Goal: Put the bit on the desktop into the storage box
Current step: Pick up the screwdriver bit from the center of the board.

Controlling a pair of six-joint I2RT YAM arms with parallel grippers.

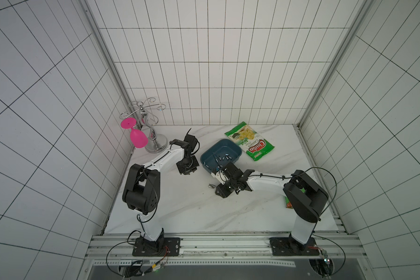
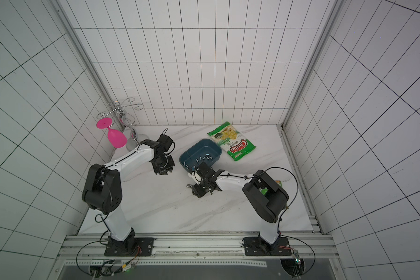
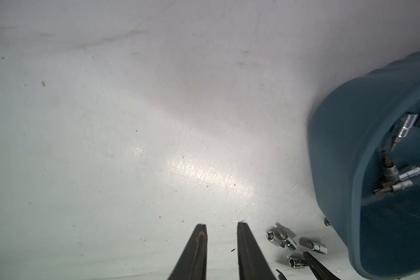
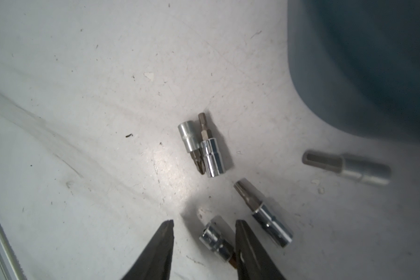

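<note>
Worktop [image 1: 180, 206]: white, grey-veined, scuffed where the work is. Green chips bag [image 1: 251, 143] lies flat at the far side, just beside the storage box [image 1: 220, 145]. The box sits mid-worktop with several stored bits [image 1: 224, 158] on its floor. The right arm reaches in low by the box's near wall, and the left arm waits off the box's left end. Left hand [image 3: 221, 224] hovers over bare worktop, fingers a narrow gap apart, grasping nothing. Right hand [image 4: 205, 221] is down at the surface, fingers spread and straddling one socket bit [image 4: 216, 242]. One finger [image 4: 243, 242] looks to touch the bit's end while the other stands clear, so it is not clenched. Other loose bits lie outside the box: a touching pair [image 4: 204, 145], a star-tipped one [image 4: 264, 213] just beside the hand, and a blurred one [image 4: 347, 167] nearer the box wall. Step in hand, by my reading: the pickup grasp, task partway. The next move calls for a centred squeeze, since the bit sits off to one finger and may roll. Then lift above the rim, carry over the box and release.
</note>
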